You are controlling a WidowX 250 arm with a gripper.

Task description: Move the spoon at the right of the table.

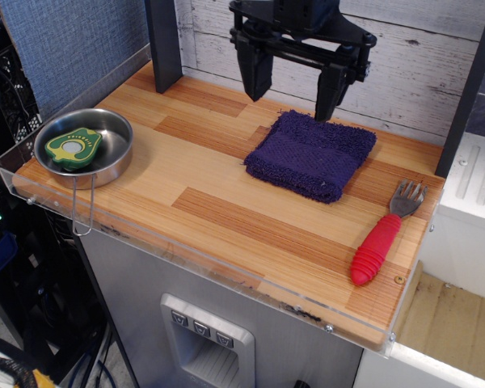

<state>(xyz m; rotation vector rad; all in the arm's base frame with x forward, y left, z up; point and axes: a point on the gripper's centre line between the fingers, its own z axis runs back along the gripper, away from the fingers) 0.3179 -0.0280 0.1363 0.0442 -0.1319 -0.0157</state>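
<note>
The spoon has a thick red ribbed handle and a grey tined head. It lies flat on the wood-plank table near the right edge, head pointing away from me. My black gripper hangs open and empty above the back of the table, over the far edge of the towel. It is well up and to the left of the spoon and touches nothing.
A dark blue-purple towel lies right of centre. A metal bowl holding a green toy sits at the left edge. A dark post stands at the back left. A clear acrylic rim runs along the front.
</note>
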